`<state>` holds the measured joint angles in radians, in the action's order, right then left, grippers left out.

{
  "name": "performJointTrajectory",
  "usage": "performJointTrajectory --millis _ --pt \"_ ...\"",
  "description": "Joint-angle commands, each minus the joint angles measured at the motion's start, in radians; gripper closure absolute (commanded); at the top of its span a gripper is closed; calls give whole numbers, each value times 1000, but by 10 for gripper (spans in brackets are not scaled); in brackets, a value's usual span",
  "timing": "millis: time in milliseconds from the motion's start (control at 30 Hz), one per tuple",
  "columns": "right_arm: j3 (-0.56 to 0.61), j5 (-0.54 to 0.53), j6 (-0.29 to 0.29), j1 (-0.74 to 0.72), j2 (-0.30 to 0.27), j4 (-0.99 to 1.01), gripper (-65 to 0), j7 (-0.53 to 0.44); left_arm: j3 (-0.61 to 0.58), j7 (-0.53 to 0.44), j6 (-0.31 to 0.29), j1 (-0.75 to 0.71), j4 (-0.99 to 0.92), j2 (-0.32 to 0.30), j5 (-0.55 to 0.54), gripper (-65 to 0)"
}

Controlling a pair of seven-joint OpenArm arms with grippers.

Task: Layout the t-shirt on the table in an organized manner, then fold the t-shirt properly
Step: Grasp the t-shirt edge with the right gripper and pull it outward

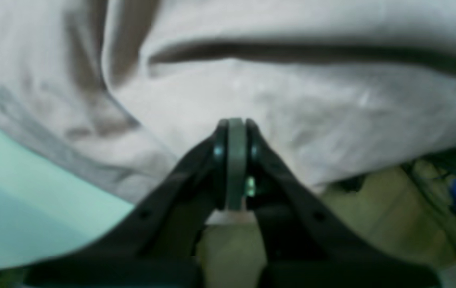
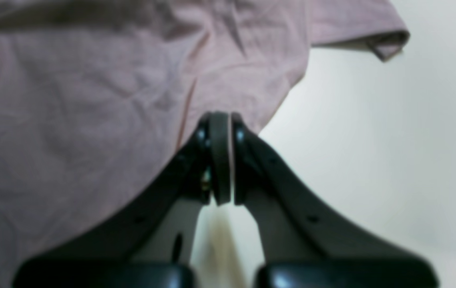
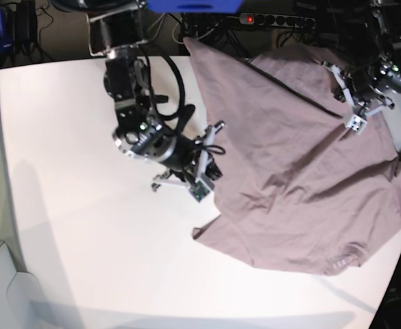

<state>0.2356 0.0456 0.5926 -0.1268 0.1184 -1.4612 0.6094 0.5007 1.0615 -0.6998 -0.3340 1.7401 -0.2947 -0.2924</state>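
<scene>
Mauve cotton t-shirt (image 3: 303, 164), one, rumpled on one white table (image 3: 70, 226), lies between two grippers. Right gripper (image 3: 212, 159) seems clamped on its edge; left gripper (image 3: 342, 89) pinches cloth.

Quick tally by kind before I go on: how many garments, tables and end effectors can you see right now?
Garments: 1, the t-shirt, mauve, spread crumpled.
Tables: 1, the white table.
End effectors: 2, the left end effector and the right end effector, both shut at the shirt's edge.
Total: 4
</scene>
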Motion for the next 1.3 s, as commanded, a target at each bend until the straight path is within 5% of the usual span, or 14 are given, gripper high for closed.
performJointTrajectory --millis 0,367,467,767,933,1267 --pt "18 -17 -1 -38 25 23 0 -23 36 -11 2 -9 30 -1 -3 -3" --pt "52 -14 -7 -230 39 440 0 -76 86 -10 2 -15 41 21 0 -3" --pt "1 -13 -86 -231 39 492 0 -136 82 -10 2 -10 42 22 -1 -3" --pt "-164 -14 -274 -231 -158 543 0 -150 56 0 2 59 53 58 -6 -3" --pt "-305 -14 -274 -190 -240 538 0 -147 -63 1 2 108 53 111 -6 -3" --pt "-327 -14 -274 -133 -290 535 0 -148 -412 1 13 151 48 286 0 -3"
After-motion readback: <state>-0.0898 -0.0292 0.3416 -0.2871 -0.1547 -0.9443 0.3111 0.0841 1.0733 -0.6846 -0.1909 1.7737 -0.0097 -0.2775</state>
